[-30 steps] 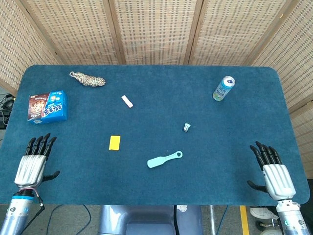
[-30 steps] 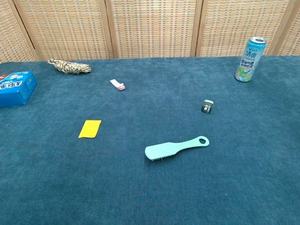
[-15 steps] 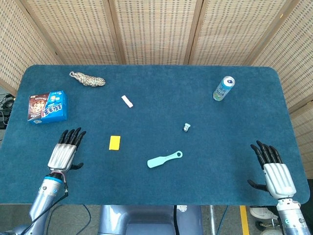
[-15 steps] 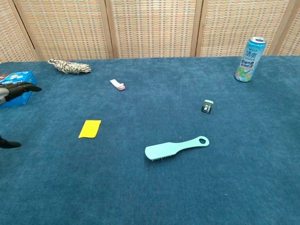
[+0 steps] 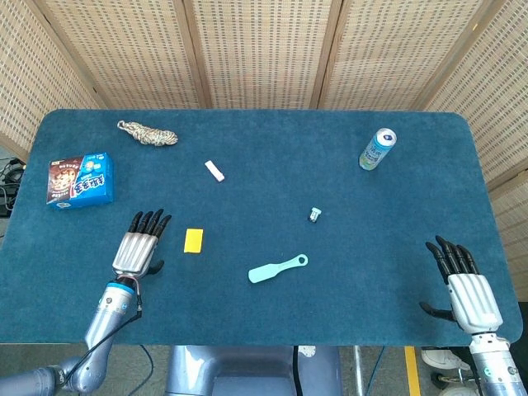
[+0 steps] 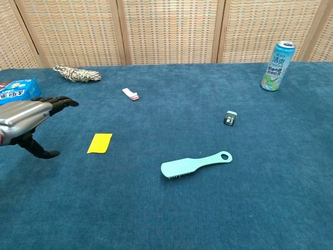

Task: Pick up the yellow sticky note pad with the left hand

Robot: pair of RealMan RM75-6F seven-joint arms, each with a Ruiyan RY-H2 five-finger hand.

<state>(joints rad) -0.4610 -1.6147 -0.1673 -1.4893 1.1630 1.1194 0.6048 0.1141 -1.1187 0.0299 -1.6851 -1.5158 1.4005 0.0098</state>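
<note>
The yellow sticky note pad (image 5: 193, 240) (image 6: 100, 143) lies flat on the blue table, left of centre. My left hand (image 5: 140, 246) (image 6: 30, 121) hovers just to the left of it, fingers stretched forward and apart, thumb out to the side, holding nothing. A short gap separates its thumb from the pad. My right hand (image 5: 467, 289) hovers open near the table's front right corner, far from the pad; the chest view does not show it.
A mint brush (image 5: 277, 268) (image 6: 195, 163) lies right of the pad. Further off are a small black clip (image 5: 314, 214), a drink can (image 5: 377, 148), a white eraser (image 5: 214, 171), a rope bundle (image 5: 147, 133) and a blue snack box (image 5: 80, 180).
My left hand has travelled right and forward from the table's front left edge to just beside the pad, staying open. The right hand has barely moved.
</note>
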